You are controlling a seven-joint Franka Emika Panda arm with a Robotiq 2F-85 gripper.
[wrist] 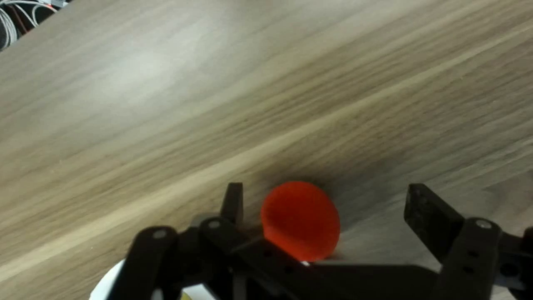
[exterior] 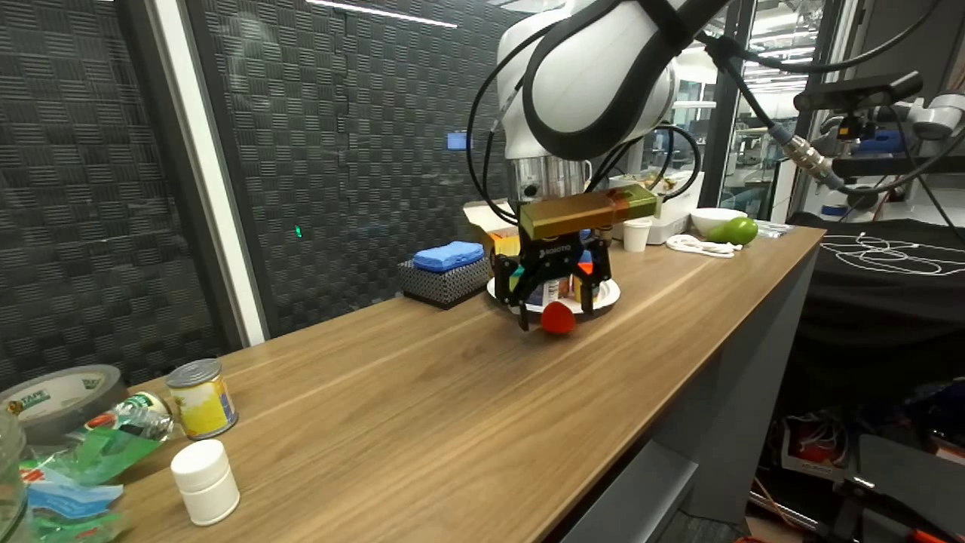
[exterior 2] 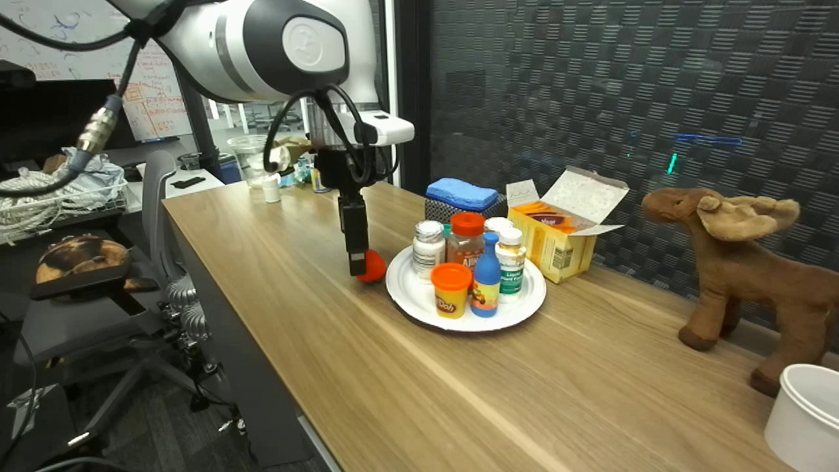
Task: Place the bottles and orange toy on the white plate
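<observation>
The orange toy (wrist: 300, 221), a small red-orange ball, appears to rest on the tabletop just beside the white plate (exterior 2: 408, 298). My gripper (wrist: 325, 189) is open and low over the table, its fingers on either side of the toy. In the wrist view the toy lies nearer the left finger, with a wide gap to the right one. Several bottles stand upright on the plate: a blue one (exterior 2: 486, 275), a red-capped one (exterior 2: 467, 242), a white-capped one (exterior 2: 429, 252) and a green-labelled one (exterior 2: 512, 265). My gripper partly hides them in an exterior view.
A yellow tub with an orange lid (exterior 2: 450, 298) shares the plate. Behind it are an open yellow box (exterior 2: 557, 242) and a blue sponge (exterior 2: 462, 193) on a dark box. A plush moose (exterior 2: 754, 282) and white cup (exterior 2: 806, 419) stand farther along. A white jar (exterior: 205, 483) is at the far end.
</observation>
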